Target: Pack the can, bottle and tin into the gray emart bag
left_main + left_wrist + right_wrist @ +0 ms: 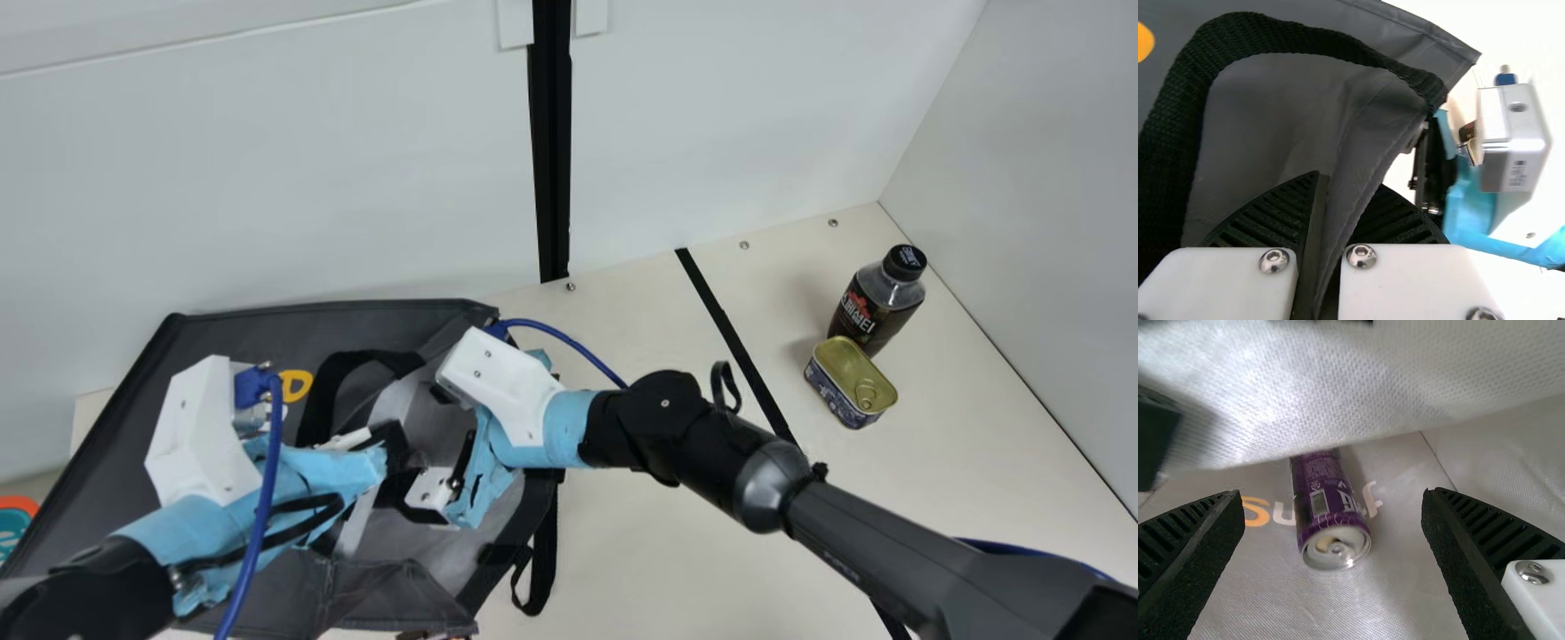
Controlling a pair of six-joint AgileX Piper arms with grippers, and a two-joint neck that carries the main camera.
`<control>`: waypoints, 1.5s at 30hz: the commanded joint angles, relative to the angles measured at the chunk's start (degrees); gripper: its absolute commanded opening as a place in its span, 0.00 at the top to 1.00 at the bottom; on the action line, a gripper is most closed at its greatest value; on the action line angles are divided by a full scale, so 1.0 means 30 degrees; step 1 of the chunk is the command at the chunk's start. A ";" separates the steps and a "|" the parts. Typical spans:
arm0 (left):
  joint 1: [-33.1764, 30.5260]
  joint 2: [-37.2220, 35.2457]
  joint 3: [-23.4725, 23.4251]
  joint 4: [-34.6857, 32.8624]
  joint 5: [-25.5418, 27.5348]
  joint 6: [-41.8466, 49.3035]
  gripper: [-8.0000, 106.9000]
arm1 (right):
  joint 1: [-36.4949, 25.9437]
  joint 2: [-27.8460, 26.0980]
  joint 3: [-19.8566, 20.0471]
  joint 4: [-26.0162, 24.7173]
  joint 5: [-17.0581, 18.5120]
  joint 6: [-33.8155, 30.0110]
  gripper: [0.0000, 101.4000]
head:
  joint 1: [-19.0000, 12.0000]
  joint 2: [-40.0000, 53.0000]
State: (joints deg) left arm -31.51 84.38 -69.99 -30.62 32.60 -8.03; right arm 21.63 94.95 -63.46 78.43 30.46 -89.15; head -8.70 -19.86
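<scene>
Cream table [622, 560]: purple can [1331, 517] bagged — black-capped bottle [876, 307], ring-pull tin [852, 378] unpacked (both due). Left gripper [1346, 187] pinching gray bag [240, 338]; right gripper [1333, 495] spread.

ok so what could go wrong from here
The gray bag could sag if its edge slips from the left gripper. The right gripper, open inside it near the can, may snag the fabric on leaving. The tin sits close by the bottle, so grabbing one might topple the other.

Ahead of the right gripper [431, 491], the can [1328, 503] is showing glossy, smooth metal; between the left gripper's [396, 449] fingers, the bag [1311, 127] is looking like matt, creased cloth.
</scene>
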 commanded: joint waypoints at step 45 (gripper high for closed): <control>0.0000 0.0000 0.0000 0.0000 0.0000 0.0000 0.84 | -0.1483 -0.7466 0.2119 -0.7030 0.0834 0.7342 0.10 | -0.0433 -0.0046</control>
State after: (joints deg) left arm -31.51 84.38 -69.99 -30.62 32.60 -8.03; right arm 17.29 72.98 -57.12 58.19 33.10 -67.78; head -8.70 -19.86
